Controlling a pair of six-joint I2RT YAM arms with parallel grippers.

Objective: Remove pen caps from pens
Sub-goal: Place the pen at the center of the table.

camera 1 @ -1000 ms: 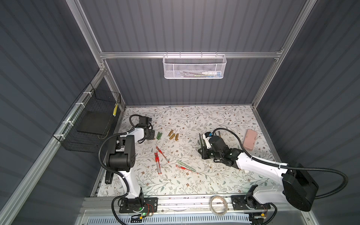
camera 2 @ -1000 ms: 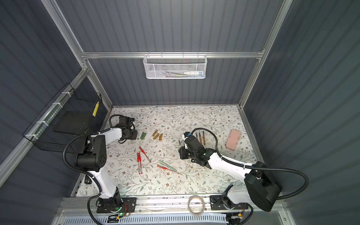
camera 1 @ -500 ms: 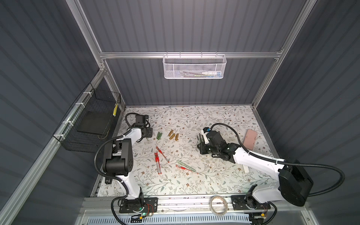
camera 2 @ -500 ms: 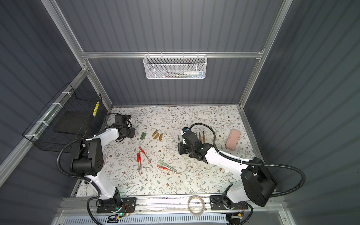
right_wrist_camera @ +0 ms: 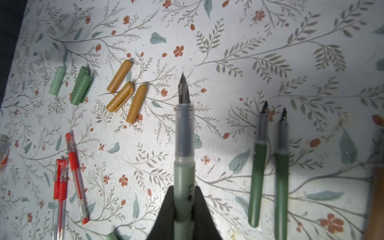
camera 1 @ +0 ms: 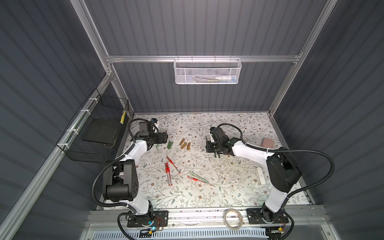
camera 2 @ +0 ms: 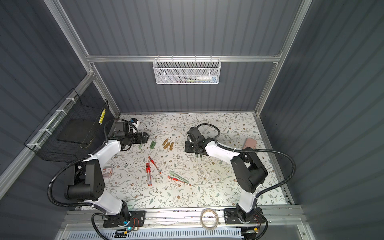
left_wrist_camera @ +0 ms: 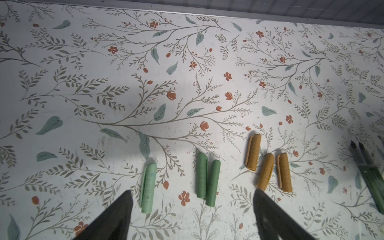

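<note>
Taking the table [camera 1: 228, 187] as a clock with 12 at the back wall [camera 1: 207, 31]: nearest, on the front rail [camera 1: 187, 214] at 5, lies a tape roll [camera 1: 232, 216]. Behind it at 4, a white bar [camera 1: 260, 175] lies by the right arm [camera 1: 280, 172].

Near the centre lie the red pens [camera 1: 168, 171], red caps on. Three are close together, and a fourth red pen [camera 1: 192, 178] lies at their 4, alongside a pale green pen [camera 1: 196, 176].

Farther back, at 1 from centre, the right gripper [right_wrist_camera: 184, 193] pinches a green pen [right_wrist_camera: 184, 145] by its barrel, cap off and dark nib bare. Two more uncapped green pens [right_wrist_camera: 258, 166] lie side by side on the table just beside it.

At 11 lie the loose caps: three gold caps [left_wrist_camera: 265, 171] bunched, two dark green caps [left_wrist_camera: 201, 174] touching, and one pale cap [left_wrist_camera: 148, 187] apart at their 9. The left gripper [left_wrist_camera: 192, 192] sits at 10, jaws spread wide and holding nothing, with the green caps just ahead of its fingertips [left_wrist_camera: 125, 199].

At 2, by the table's edge, lies a pink block [camera 1: 268, 142]. Farthest, a white basket [camera 1: 207, 71] hangs on the back wall at 12 and a black basket [camera 1: 97, 133] hangs at 9.
</note>
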